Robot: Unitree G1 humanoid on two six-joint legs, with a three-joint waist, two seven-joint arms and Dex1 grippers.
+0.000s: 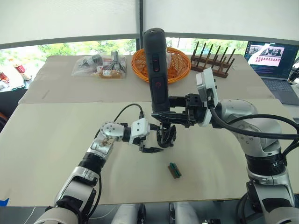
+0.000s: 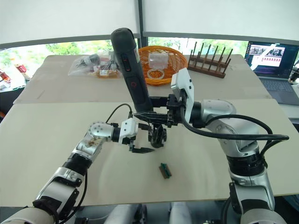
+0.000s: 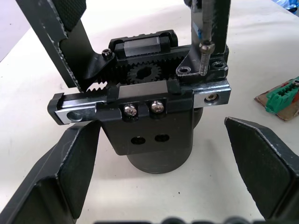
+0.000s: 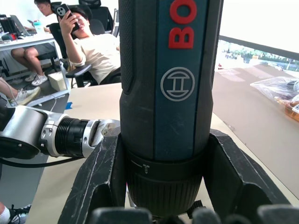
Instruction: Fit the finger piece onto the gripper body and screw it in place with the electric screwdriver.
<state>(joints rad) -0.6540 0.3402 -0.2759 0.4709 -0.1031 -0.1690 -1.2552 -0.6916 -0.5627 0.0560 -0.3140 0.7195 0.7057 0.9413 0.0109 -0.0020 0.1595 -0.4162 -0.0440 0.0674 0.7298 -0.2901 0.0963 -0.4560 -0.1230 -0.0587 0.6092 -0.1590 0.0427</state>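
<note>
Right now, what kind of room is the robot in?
Probably an office or lab workroom: a large beige table by windows, an open laptop with a lit screen, and people sitting on office chairs at desks behind.

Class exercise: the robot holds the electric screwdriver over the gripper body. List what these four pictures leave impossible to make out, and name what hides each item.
- Electric screwdriver: its brand lettering is cut off by the right wrist view's top edge.
- Screw head under the bit, left wrist view: seen too side-on to tell whether the bit is seated.
- Gripper body: in the eye views the right gripper and left gripper crowd it, masking its detail.
- Finger piece: cut off at the left wrist view's top.
</note>
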